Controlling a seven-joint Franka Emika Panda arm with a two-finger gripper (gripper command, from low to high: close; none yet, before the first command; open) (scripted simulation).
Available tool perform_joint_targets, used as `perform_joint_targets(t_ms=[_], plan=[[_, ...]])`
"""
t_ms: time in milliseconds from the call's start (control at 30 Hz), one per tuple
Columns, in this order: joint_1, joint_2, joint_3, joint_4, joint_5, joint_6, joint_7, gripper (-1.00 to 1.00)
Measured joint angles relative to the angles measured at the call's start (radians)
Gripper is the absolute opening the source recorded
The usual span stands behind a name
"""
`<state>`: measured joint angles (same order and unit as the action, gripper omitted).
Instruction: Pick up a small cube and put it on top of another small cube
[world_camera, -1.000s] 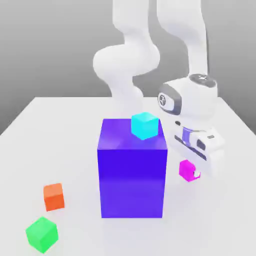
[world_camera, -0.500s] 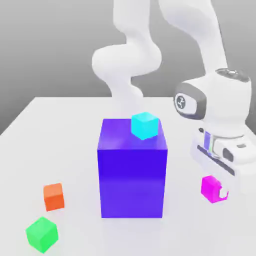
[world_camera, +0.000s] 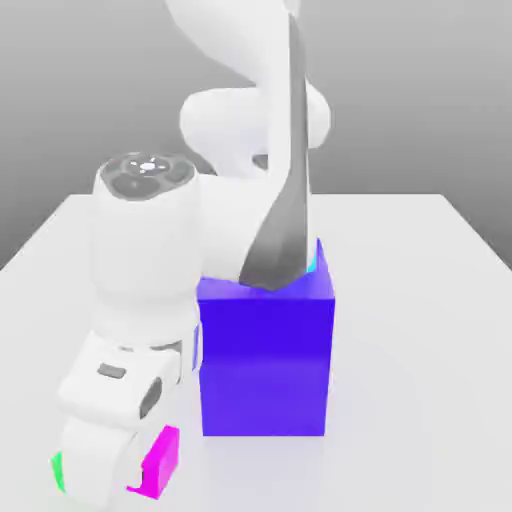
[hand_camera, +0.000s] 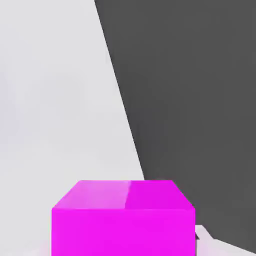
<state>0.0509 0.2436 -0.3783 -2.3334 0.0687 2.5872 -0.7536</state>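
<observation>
Magenta small cube (world_camera: 160, 462) sits pinched in the closed jaws of the gripper (world_camera: 145, 480), low at the exterior view's left, near the front edge of the white table (world_camera: 420, 330). In the hand view the cube (hand_camera: 123, 218) has pale tabletop (hand_camera: 55, 100) beyond it, ending at a straight edge against dark ground. A sliver of green cube (world_camera: 57, 470) peeks out beside the hand. Just to the exterior view's right stands the big blue block (world_camera: 265, 365), with a bit of cyan cube (world_camera: 314, 262) showing on top behind the arm. Right of the block, the tabletop lies open.
</observation>
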Motion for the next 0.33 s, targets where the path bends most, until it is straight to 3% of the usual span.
perform_joint_targets(t_ms=[67, 200, 233, 333], plan=[[-0.047, -0.034, -0.016, -0.052, 0.054, -0.005, -0.057, -1.00], [-0.108, 0.071, 0.040, -0.061, 0.164, 0.094, -0.142, -1.00], [-0.121, 0.095, 0.055, -0.060, 0.182, 0.115, -0.156, 1.00], [-0.121, 0.095, 0.055, -0.060, 0.182, 0.115, -0.156, 1.00]])
